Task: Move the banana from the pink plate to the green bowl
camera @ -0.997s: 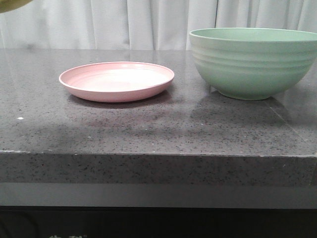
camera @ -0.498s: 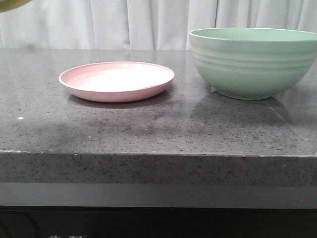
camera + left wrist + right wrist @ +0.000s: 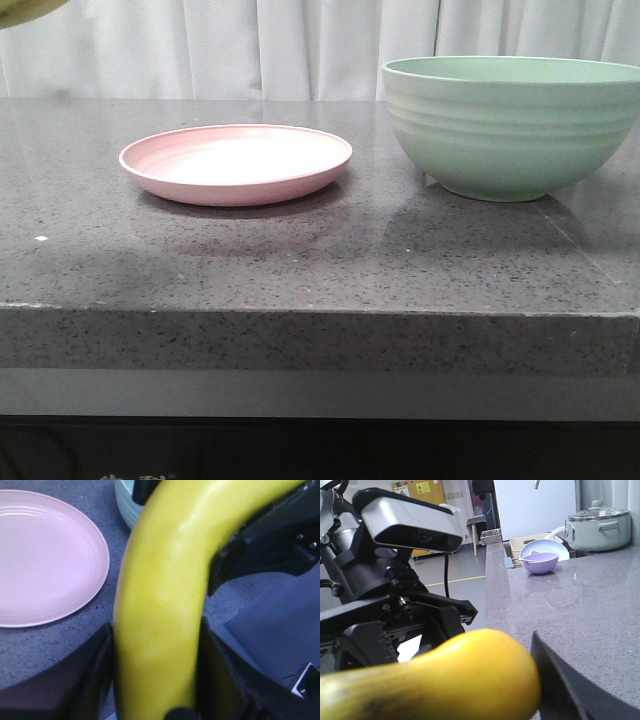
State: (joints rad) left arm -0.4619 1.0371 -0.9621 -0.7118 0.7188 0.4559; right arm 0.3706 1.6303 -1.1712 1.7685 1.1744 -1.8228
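- The banana (image 3: 160, 605) is off the pink plate (image 3: 236, 163) and up in the air, pinched by the left tool (image 3: 155, 680); its dark fingers (image 3: 95, 670) press in on both sides of the yellow body.
- In the front view all you get of the banana is a yellow sliver at the top left corner, well above the counter (image 3: 300, 270).
- The plate sits bare on the left half of the counter, and the green bowl (image 3: 512, 125) stands to its right, apart from it (a clear strip of grey stone shows between them).
- From the left wrist view, the plate and a bit of the bowl's ridged wall show below the banana.
- Right tool (image 3: 540, 690): the rounded end of the banana fills the low part of its view, right against one dark finger, but I honestly can't tell if that tool is pinching it or spread.
- Far off in that view there's a purple bowl (image 3: 539, 562) and a lidded pot (image 3: 597, 527) on another counter.
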